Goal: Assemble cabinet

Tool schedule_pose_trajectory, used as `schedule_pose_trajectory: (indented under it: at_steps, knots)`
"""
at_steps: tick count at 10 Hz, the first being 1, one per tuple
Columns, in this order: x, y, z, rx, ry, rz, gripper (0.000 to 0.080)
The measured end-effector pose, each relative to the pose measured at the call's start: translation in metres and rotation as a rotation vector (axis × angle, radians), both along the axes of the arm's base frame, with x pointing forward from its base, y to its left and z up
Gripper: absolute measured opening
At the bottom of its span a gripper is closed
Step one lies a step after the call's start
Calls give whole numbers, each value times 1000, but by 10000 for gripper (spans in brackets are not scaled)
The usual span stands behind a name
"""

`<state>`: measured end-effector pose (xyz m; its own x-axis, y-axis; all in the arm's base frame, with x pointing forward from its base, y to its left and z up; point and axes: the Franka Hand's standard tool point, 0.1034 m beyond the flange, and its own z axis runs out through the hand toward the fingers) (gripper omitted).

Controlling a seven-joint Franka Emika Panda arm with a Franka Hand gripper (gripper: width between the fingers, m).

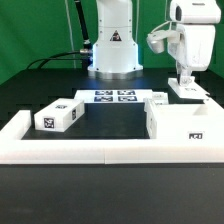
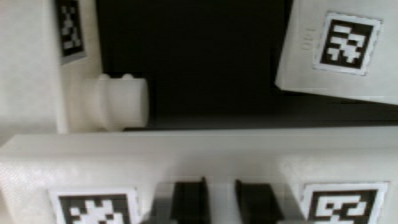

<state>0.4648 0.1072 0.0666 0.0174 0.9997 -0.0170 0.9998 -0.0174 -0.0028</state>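
My gripper point(image 1: 183, 80) is at the exterior view's right, holding a flat white cabinet panel point(image 1: 191, 93) behind the large white cabinet box point(image 1: 180, 121). In the wrist view the two dark fingers point(image 2: 187, 201) stand close together with a narrow strip of the white panel point(image 2: 178, 155) between them, and a tag sits on either side. Beyond it are a white part with a round peg point(image 2: 119, 101) and another tagged white part point(image 2: 338, 55). A third tagged white cabinet part point(image 1: 57, 116) lies at the exterior view's left.
The marker board point(image 1: 113, 96) lies in front of the robot base point(image 1: 112, 45). A low white border wall point(image 1: 100, 152) runs along the front and up both sides. Black cables trail behind on the left.
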Motion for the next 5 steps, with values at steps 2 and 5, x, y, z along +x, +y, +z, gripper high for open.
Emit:
schedule_pose_trajectory:
  at_steps: [2,5]
  knots:
    - [-3,0,0,3,-5,0,70]
    - [-7,-1,-1,1,0,-1,70]
